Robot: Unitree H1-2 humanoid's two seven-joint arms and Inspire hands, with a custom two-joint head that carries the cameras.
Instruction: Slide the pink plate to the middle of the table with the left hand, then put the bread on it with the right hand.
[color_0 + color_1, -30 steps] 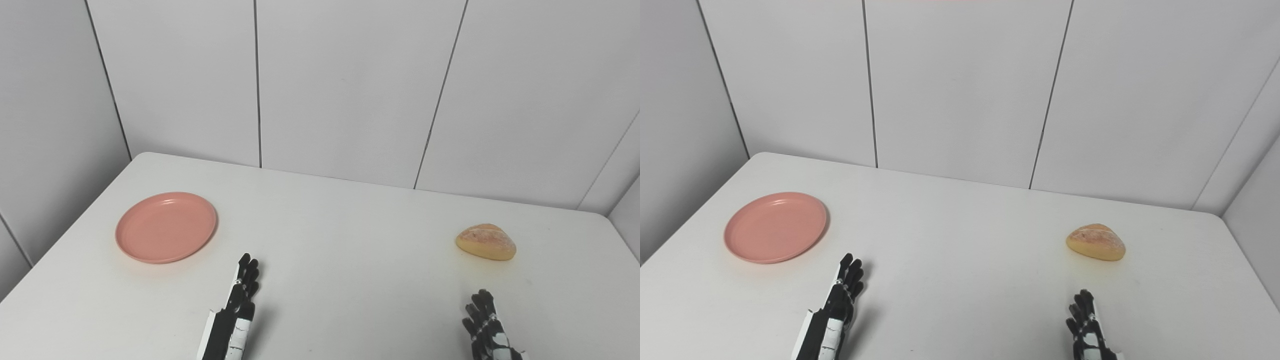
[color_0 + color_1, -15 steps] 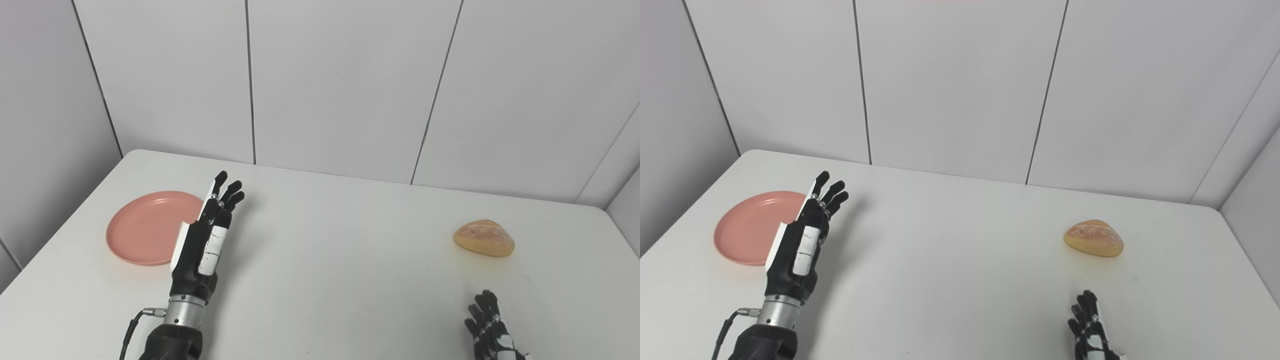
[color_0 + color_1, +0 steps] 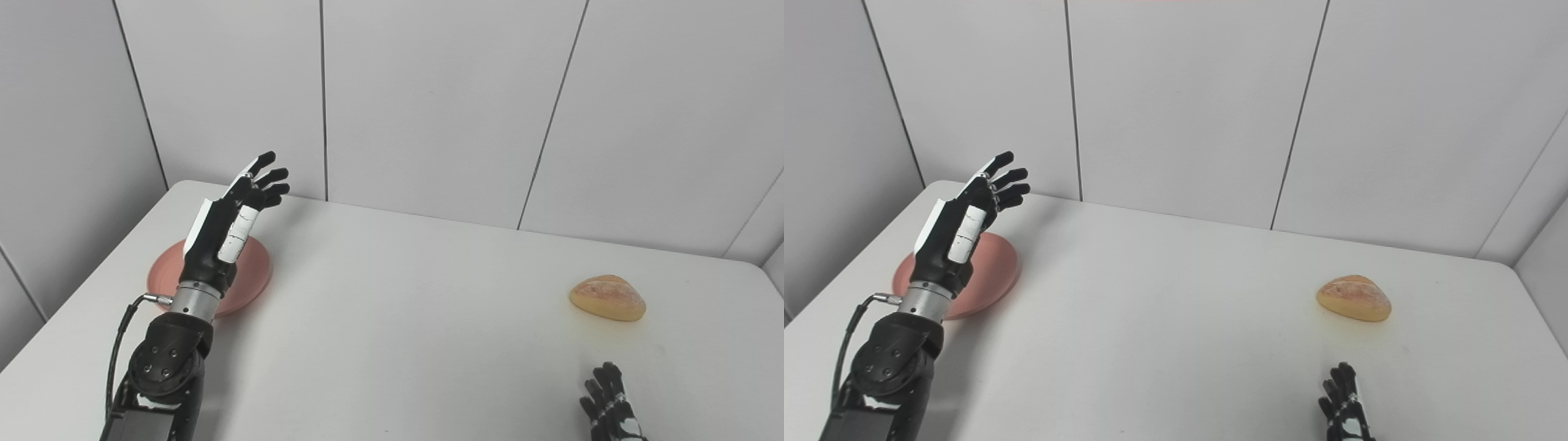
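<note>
The pink plate (image 3: pixel 251 269) lies flat on the left side of the white table, partly hidden behind my left hand. My left hand (image 3: pixel 229 220) is raised above the plate, open, fingers spread and pointing up and away; it holds nothing. The bread (image 3: pixel 607 297), a golden-brown roll, rests on the right side of the table. My right hand (image 3: pixel 609 407) sits low at the table's near edge, in front of the bread and apart from it; only its spread fingers show, open and holding nothing.
White panelled walls (image 3: pixel 429 104) close off the table (image 3: pixel 398 318) at the back and on both sides. The table's rounded back-left corner lies just beyond the plate. My left forearm (image 3: pixel 162 361) rises from the bottom-left over the table.
My left hand has risen from the near edge and travelled forward and left, now standing over the plate. The right hand has stayed put. The camera has shifted slightly.
</note>
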